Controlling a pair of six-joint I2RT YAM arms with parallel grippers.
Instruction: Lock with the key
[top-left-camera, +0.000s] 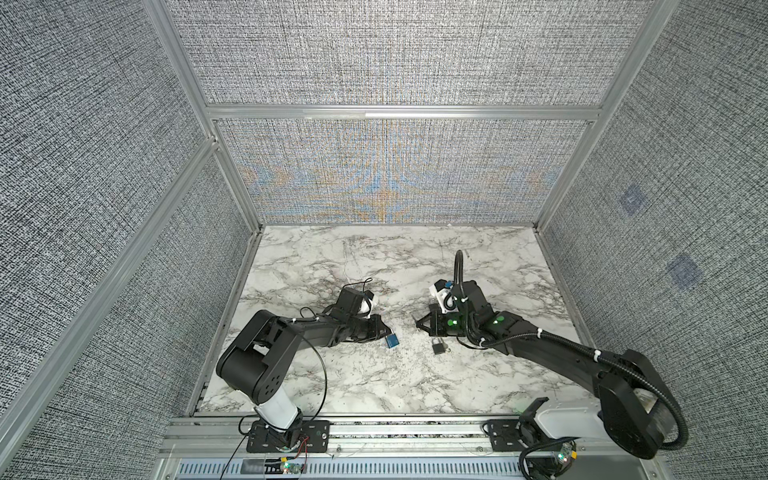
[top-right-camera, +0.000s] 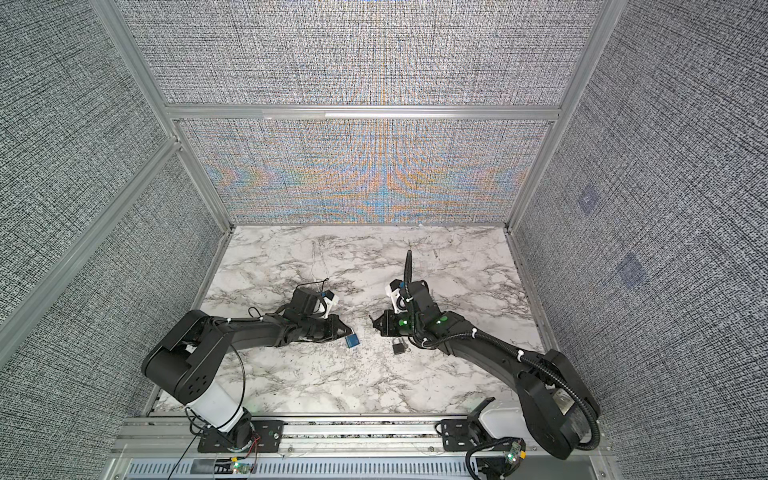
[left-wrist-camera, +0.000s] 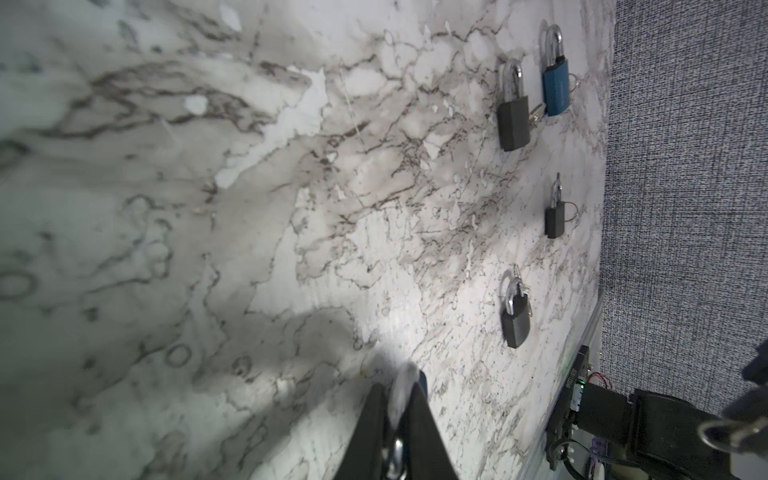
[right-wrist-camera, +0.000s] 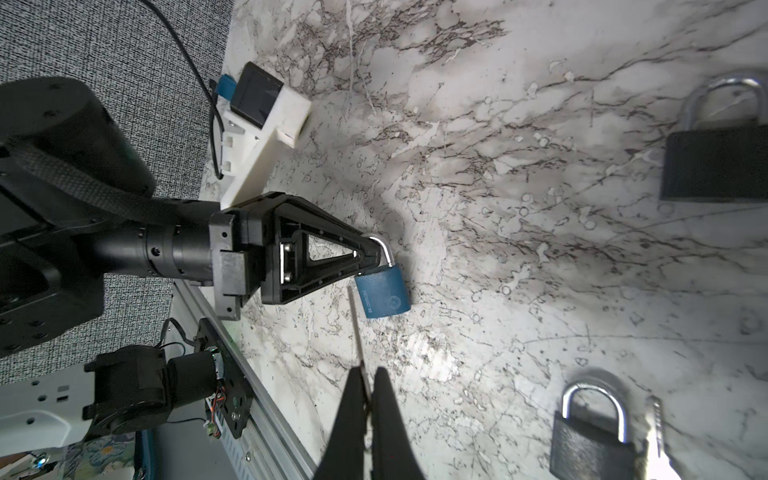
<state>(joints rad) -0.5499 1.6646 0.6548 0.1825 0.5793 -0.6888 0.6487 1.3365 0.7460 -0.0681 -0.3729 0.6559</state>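
Where the surface (top-left-camera: 340, 386) runs toward its near edge, a grey padlock (top-left-camera: 438, 347) lies flat a little right of the middle, seen in both top views. Slightly farther in and just left of the middle, the blue padlock (top-left-camera: 392, 341) sits at the tip of the left gripper (top-left-camera: 385, 333), whose fingers are pinched on its shackle (right-wrist-camera: 384, 249). The body is tilted, and I cannot tell whether it touches the surface. Facing it from the right, the right gripper (top-left-camera: 417, 327) is clamped tight on the key (right-wrist-camera: 355, 328).

In the top views a strip of marble separates the two gripper tips and the key is too small to make out. The right wrist view shows its blade aimed at the upper left corner of the blue body, the tip just beside it, contact unclear. That view also shows a dark padlock (right-wrist-camera: 715, 170) and another padlock (right-wrist-camera: 590, 446) with a second key (right-wrist-camera: 656, 415) beside it.

The left wrist view alone shows a second blue padlock (left-wrist-camera: 555, 89), a large grey padlock (left-wrist-camera: 514, 124) beside it, a small grey padlock (left-wrist-camera: 555, 222) and a rounded grey padlock (left-wrist-camera: 516, 326), all along an edge by the fabric wall.
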